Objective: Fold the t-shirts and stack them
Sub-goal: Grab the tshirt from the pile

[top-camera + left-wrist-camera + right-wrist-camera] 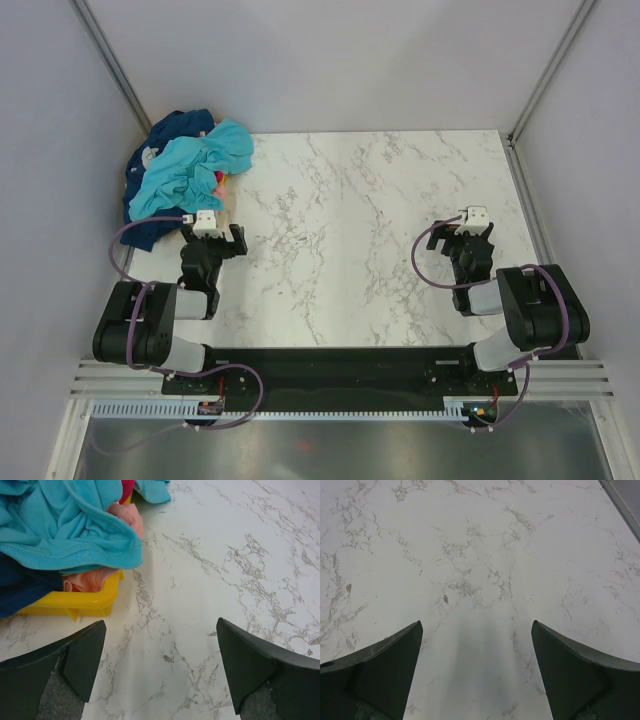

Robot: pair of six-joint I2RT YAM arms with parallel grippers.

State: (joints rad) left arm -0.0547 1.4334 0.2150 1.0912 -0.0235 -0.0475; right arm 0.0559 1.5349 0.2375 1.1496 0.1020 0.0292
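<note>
Left fingers (75, 660) and right fingers (385, 660) spread empty, low over table (350, 200) — left near teal t-shirt (190, 170).

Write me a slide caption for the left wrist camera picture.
Open left end effector above the marble table, facing a turquoise t-shirt heaped over a yellow tray.

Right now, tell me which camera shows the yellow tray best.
The left wrist view: the yellow tray's near wall and corner show close up beneath the turquoise t-shirt. In the top external view the shirt pile hides nearly all of it. The right wrist view shows none, only marble table.
</note>
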